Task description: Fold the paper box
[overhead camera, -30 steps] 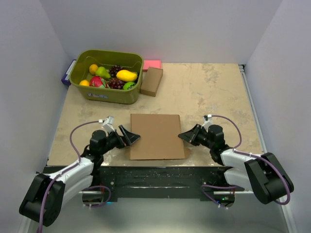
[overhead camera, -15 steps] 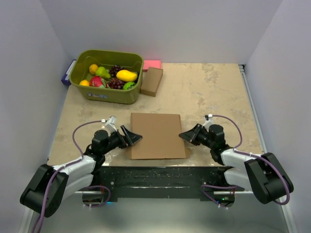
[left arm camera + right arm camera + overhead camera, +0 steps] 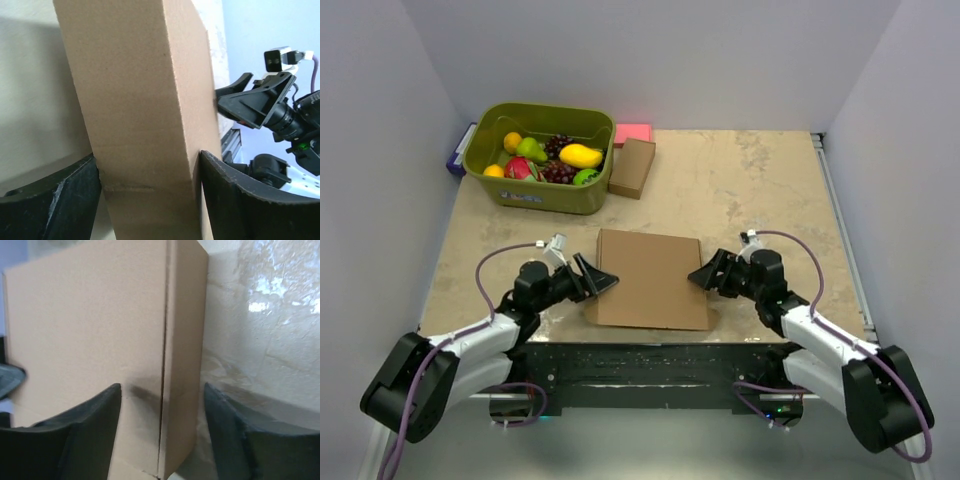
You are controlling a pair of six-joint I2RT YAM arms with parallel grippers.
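Observation:
The paper box (image 3: 650, 278) lies folded into a flat, closed brown shape near the table's front middle. My left gripper (image 3: 602, 283) is at its left edge. In the left wrist view the box's side wall (image 3: 135, 115) fills the gap between the two fingers (image 3: 50, 200), touching both, so the left gripper (image 3: 147, 200) is shut on it. My right gripper (image 3: 704, 277) is at the box's right edge. In the right wrist view the right gripper (image 3: 162, 435) is open: one finger hangs over the box top (image 3: 85, 340), the other stands clear of the side wall.
A green bin (image 3: 535, 192) of toy fruit stands at the back left. A small brown cardboard box (image 3: 632, 167) and a pink block (image 3: 633, 132) lie beside it. A blue item (image 3: 456, 158) sits behind the bin's left end. White walls enclose three sides.
My right gripper has opened and let go of the box's right edge. The left jaws have closed onto the left wall. The box has shifted slightly right and turned a little.

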